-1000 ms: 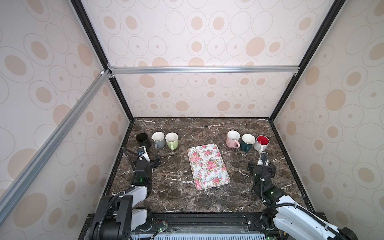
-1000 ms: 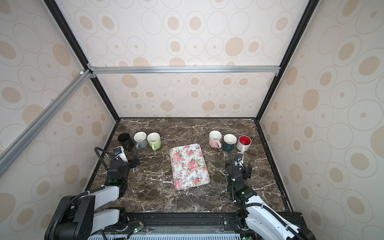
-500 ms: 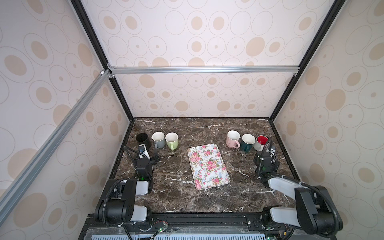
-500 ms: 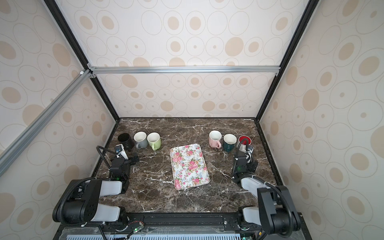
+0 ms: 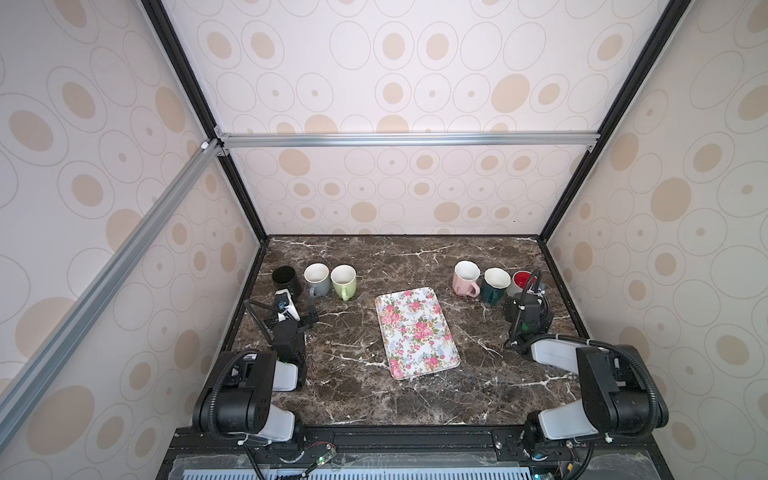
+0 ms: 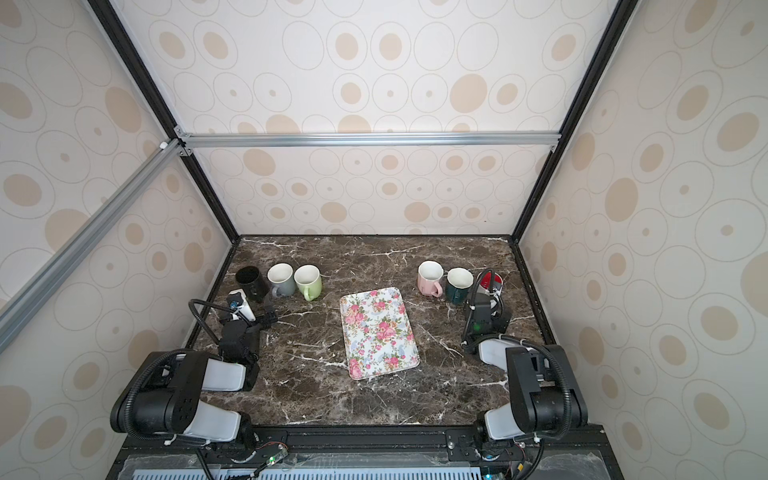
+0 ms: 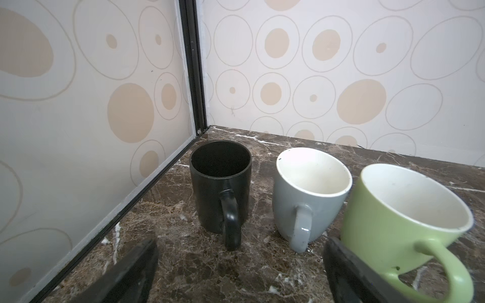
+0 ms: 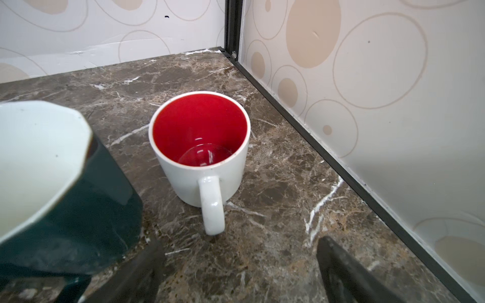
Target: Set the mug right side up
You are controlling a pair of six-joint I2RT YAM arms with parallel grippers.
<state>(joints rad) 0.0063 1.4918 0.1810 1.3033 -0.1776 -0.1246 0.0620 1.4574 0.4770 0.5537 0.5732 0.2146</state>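
The black mug (image 7: 210, 199) and red-lined mug (image 8: 199, 131) stand upright by the worktop's (image 5: 353, 399) far corners, so the left fingers (image 7: 126, 275) and right fingers (image 8: 346, 275) plausibly hang wide open and empty.

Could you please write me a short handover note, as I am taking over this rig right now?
Left gripper: open, empty, facing the black mug, grey mug and green mug.
Right gripper: open, empty, facing the red-lined white mug; dark green mug and pink mug stand beside it.
Floral tray: bare, mid-table.
Done: all six mugs stand mouth up.
Left: no upside-down mug in view; likely nothing.
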